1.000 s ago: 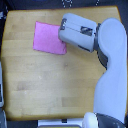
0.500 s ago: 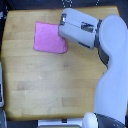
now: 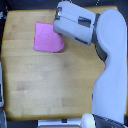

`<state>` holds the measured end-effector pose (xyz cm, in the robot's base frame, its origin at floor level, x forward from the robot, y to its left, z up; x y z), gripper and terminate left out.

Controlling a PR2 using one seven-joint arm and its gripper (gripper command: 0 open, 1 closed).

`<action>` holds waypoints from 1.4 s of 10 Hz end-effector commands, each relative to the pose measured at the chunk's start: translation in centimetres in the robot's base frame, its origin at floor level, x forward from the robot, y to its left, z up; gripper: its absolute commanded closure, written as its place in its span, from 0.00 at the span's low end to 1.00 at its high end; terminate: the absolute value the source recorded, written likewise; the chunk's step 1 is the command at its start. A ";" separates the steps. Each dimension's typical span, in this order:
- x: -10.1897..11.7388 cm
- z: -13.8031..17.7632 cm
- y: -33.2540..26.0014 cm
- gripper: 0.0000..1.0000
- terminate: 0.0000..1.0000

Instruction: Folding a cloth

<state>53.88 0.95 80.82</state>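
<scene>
Wood, fabric and moulded shell on my screen.
I see the cloth (image 3: pixel 48 38) as thin, matt pink-magenta fabric, its right side lifted at the gripper. The table (image 3: pixel 47 85) looks like pale wood with faint grain and a dull sheen. The arm (image 3: pixel 111 60) wears smooth white-grey casing, plastic by its look, slightly glossy.

The arm (image 3: pixel 111 65) is smooth, rounded, pale grey-white — its blocky head shell (image 3: pixel 75 22) carries dark panels and slots.
</scene>
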 end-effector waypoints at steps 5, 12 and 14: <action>1.6 -0.1 14.0 1.00 0.00; 1.1 -2.8 18.3 1.00 0.00; 0.4 -4.1 19.7 1.00 0.00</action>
<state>55.03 18.15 79.34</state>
